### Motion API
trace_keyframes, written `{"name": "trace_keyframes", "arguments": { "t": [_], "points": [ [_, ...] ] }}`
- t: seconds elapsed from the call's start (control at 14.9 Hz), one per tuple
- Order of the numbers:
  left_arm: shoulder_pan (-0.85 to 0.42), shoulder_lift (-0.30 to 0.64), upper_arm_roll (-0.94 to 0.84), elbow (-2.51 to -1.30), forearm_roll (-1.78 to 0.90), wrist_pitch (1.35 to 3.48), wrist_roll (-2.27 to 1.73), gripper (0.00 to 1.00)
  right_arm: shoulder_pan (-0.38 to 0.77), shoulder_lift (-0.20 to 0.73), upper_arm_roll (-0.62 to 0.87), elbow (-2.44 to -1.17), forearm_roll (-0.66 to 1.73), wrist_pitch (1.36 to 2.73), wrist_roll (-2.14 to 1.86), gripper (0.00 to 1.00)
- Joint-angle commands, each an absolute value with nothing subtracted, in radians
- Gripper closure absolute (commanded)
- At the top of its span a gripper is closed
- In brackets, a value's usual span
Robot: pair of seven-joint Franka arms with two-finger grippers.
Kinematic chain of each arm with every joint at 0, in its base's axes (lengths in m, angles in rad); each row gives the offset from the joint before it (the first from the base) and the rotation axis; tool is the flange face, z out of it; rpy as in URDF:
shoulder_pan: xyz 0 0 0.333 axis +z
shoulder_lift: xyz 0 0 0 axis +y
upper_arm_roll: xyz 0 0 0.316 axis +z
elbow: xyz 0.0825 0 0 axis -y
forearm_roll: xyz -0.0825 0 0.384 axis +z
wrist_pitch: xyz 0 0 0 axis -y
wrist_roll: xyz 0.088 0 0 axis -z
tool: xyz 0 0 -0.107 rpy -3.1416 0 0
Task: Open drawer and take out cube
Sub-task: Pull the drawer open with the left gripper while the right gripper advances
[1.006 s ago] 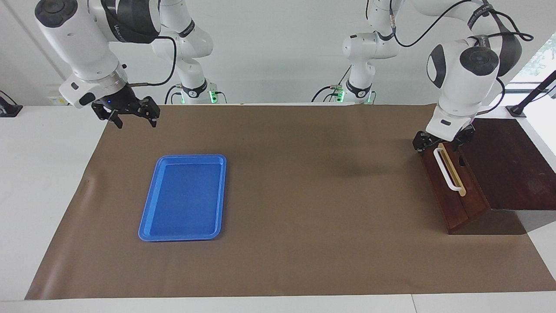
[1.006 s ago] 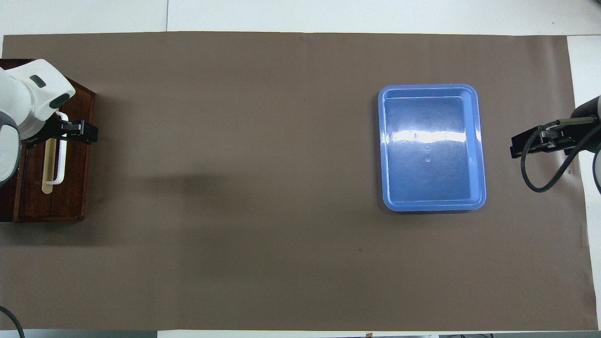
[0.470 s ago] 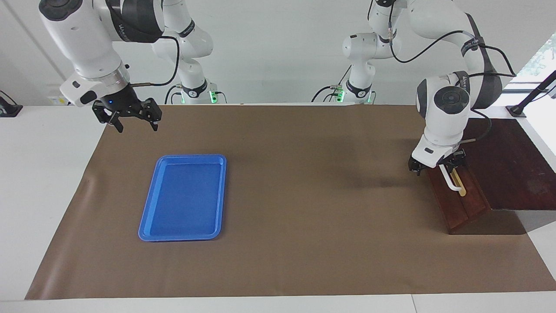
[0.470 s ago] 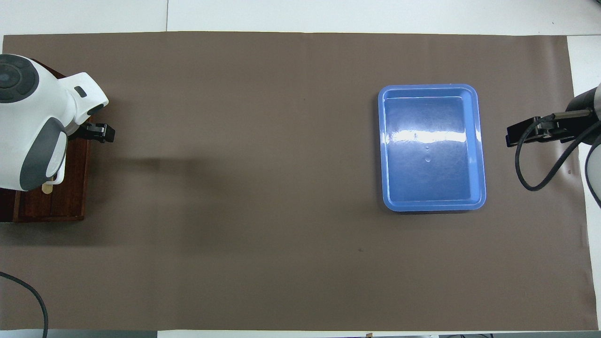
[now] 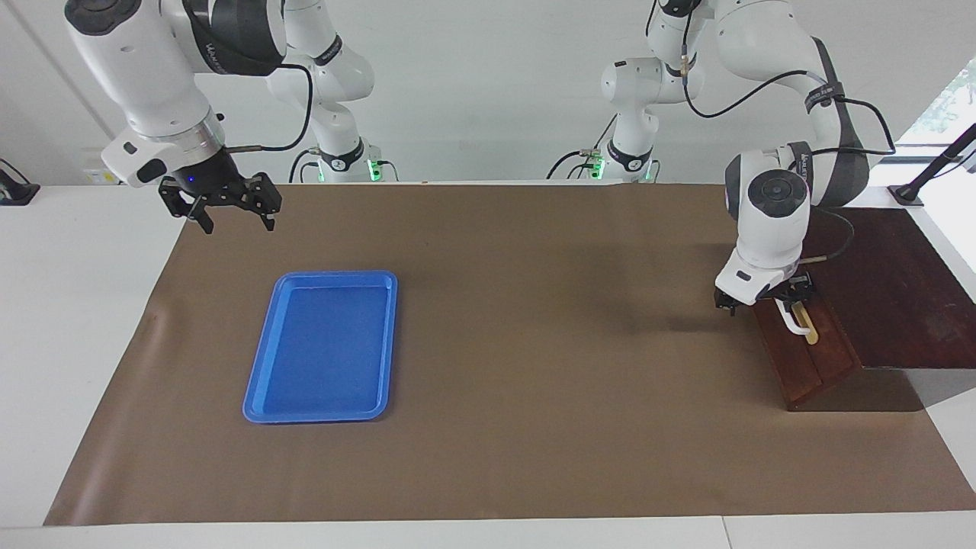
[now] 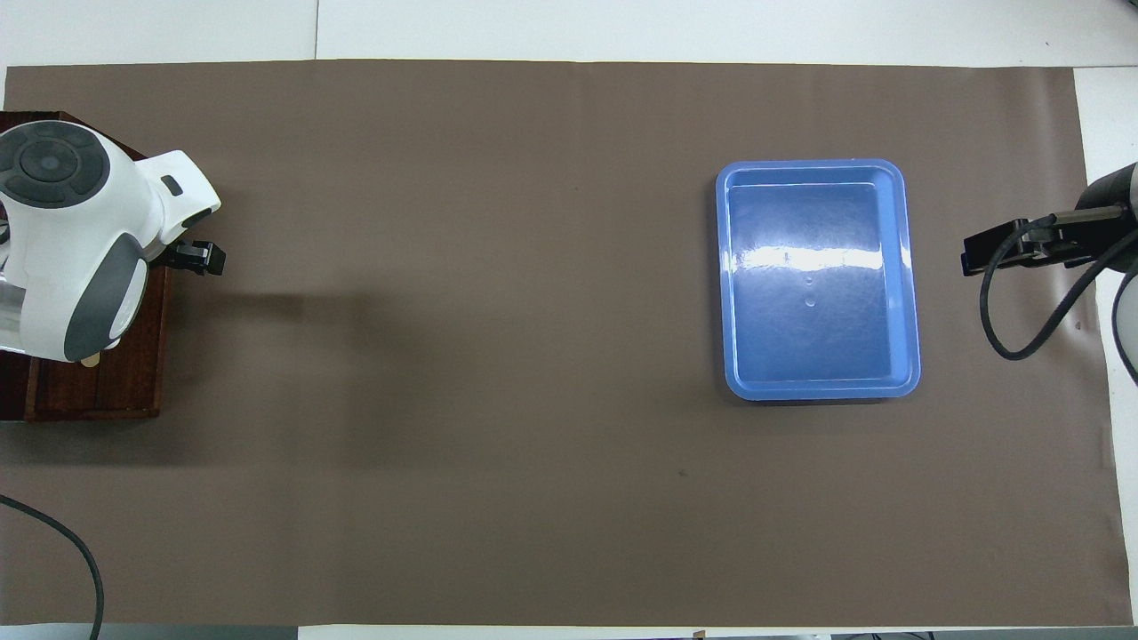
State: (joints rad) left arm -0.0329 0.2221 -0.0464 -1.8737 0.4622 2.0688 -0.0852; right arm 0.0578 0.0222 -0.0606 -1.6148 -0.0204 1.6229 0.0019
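Note:
The drawer (image 5: 802, 358) is the slanted front of the dark reddish-brown box (image 5: 892, 290) at the left arm's end of the table. It looks closed. Its white bar handle (image 5: 794, 323) lies on a tan strip. My left gripper (image 5: 765, 296) is down near the handle's middle, open, with one jaw on each side of the bar. In the overhead view the left wrist covers most of the handle, and one finger (image 6: 201, 258) pokes out. My right gripper (image 5: 229, 207) waits open and empty over the mat's corner. The cube is out of view.
A flat blue tray (image 5: 320, 345) lies empty on the brown mat (image 5: 534, 343) toward the right arm's end; it also shows in the overhead view (image 6: 816, 277). The right gripper (image 6: 1013, 249) hangs beside it, over the mat's edge.
My left gripper has dropped lower along the drawer front and its wrist has turned, now hiding most of the handle from above. The right gripper has hardly moved.

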Motion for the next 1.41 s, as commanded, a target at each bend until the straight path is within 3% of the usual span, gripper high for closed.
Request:
{"name": "trace_keyframes", "arguments": {
  "t": [0.0,0.4,0.67,1.01,1.34],
  "points": [
    [-0.028,0.225,-0.031,-1.894,0.497,2.121,-0.100,0.00,0.052,0.046,-0.055,-1.618,-0.017,1.651,0.189,0.00],
    [-0.026,0.229,-0.031,-1.908,0.497,2.158,-0.104,0.00,0.063,0.172,-0.052,-1.585,0.141,1.749,0.723,0.00],
    [-0.043,0.247,-0.041,-1.914,0.495,2.206,-0.285,0.00,0.150,0.245,-0.052,-1.528,0.251,1.759,1.096,0.00],
    [-0.055,0.247,-0.142,-1.888,0.482,2.125,-0.373,0.00,0.210,0.259,-0.052,-1.561,0.356,1.833,1.523,0.01],
    [-0.130,0.253,-0.152,-1.832,0.419,2.028,-0.426,0.00,0.209,0.253,-0.052,-1.617,0.486,1.867,1.624,0.01]
  ]
}}
